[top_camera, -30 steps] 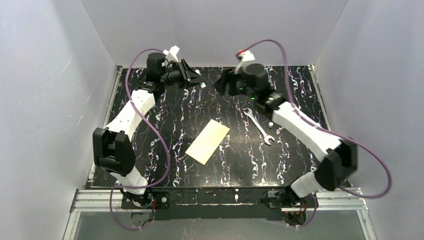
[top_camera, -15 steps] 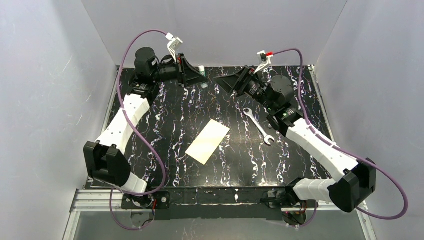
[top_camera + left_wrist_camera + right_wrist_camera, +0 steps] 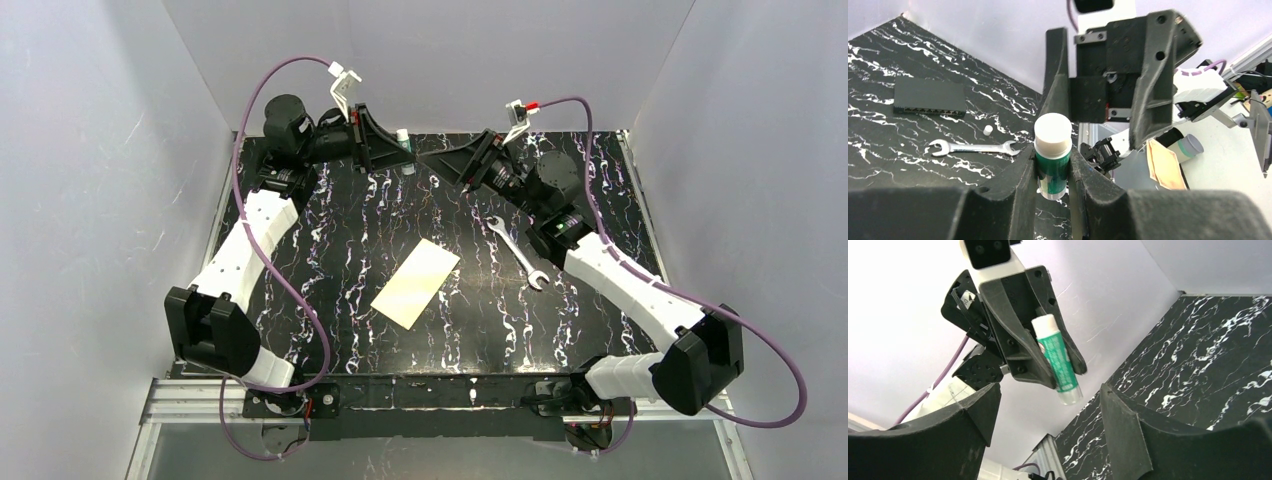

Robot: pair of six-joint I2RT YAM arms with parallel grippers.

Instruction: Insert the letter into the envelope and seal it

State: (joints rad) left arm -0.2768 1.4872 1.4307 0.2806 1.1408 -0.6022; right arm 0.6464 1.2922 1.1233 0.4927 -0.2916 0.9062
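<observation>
A cream-white envelope [image 3: 415, 282] lies flat and askew at the middle of the table. The tan letter is off the table, in the left wrist view. My left gripper [image 3: 400, 150] is raised at the back of the table and is shut on a green glue stick [image 3: 1053, 150] with a white cap; the stick also shows in the right wrist view [image 3: 1058, 360]. My right gripper [image 3: 442, 160] is open and empty. It faces the left gripper, with its jaws still short of the stick.
A steel wrench [image 3: 518, 252] lies to the right of the envelope, with a small white cylinder [image 3: 987, 130] beside it. A flat black block [image 3: 930, 97] lies further back on the table. White walls enclose the back and sides.
Both arms have lifted and turned their grippers toward each other at the back. My right gripper has moved left, closer to the glue stick. The envelope has not moved.
</observation>
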